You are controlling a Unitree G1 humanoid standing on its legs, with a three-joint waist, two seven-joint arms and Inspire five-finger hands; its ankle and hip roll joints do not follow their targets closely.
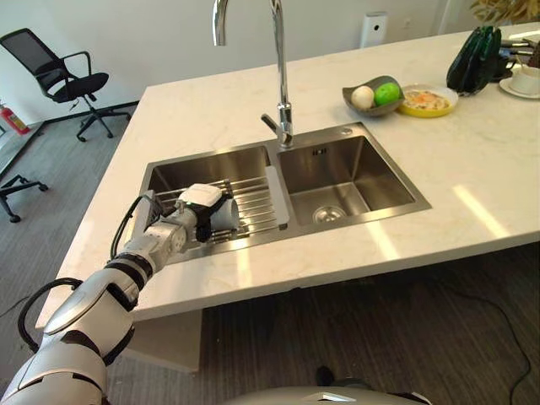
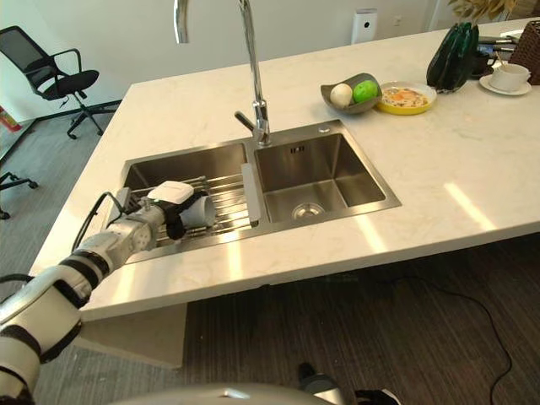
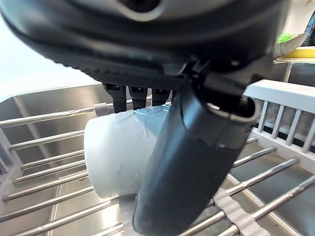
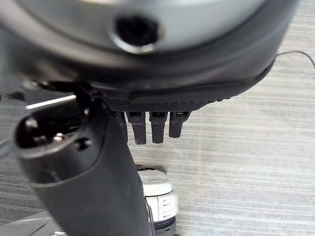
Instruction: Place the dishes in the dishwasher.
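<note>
In the left eye view the left hand [image 1: 201,213] reaches over the left basin of the double sink [image 1: 342,139], where a wire rack [image 1: 250,202] spans the basin. The hand's open fingers and thumb stand either side of a pale cup [image 1: 226,213] that lies on its side on the rack. A tall faucet [image 1: 281,76] rises behind the divider between the basins. Farther back on the white counter [image 1: 472,160] sit a grey bowl [image 1: 369,103] holding a white ball and a green one, and just beside it a yellow plate [image 1: 429,101] with food. A dark green object [image 1: 474,57] stands near the far corner, next to a white cup on a saucer [image 1: 525,80]. An office chair [image 1: 59,80] stands on the floor beyond the counter.

The right eye view gives the same layout, the cup lying on the rack bars between the hand's open fingers and thumb.

In the left wrist view the thumb [image 3: 189,167] crosses the cup's side and the fingers [image 3: 139,96] come down behind it; the cup touches the bars, though whether it rests its weight there is hard to tell.

In the right wrist view the right hand [image 4: 147,88] hangs over striped grey floor [image 4: 256,157], fingers relaxed and holding nothing.
</note>
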